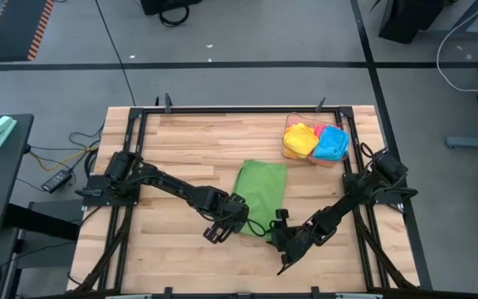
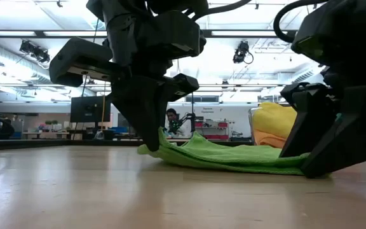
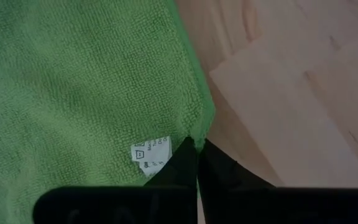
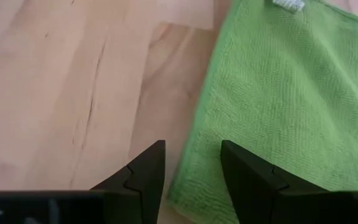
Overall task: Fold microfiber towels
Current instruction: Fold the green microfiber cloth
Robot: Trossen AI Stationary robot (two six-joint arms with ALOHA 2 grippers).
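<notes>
1. You have one green towel [image 1: 261, 190] lying flat near the middle of the wooden table [image 1: 189, 141]; it reads as a rectangle running away from the near edge, and a small white label [image 3: 150, 154] shows on it close to one near corner.
2. You have four more towels bunched in the clear bin [image 1: 290, 150] at the far right of the table: one yellow towel [image 1: 300, 138], one blue towel [image 1: 333, 143], one orange towel, and a strip of pink towel [image 1: 317, 131] showing between them; the bin stands apart from the green towel.
3. Your left gripper [image 1: 239, 209] sits at the near left corner of the green towel; the arm reaches in from the left edge of the table with the wrist angled down; its jaws are clenched on the towel's corner edge, the hem pinched between the two tips in the left wrist view.
4. Your right gripper [image 1: 275, 230] sits at the near right corner of the same towel; the arm comes in from the right edge, stretched low and diagonal across the table; its jaws stand parted, straddling the towel's edge in the right wrist view, one finger [image 4: 143, 177] over bare wood and the other over cloth; you cannot tell whether they touch it.
5. In the low view the green towel rises slightly at the left gripper's corner and lies flat toward the right gripper.
</notes>
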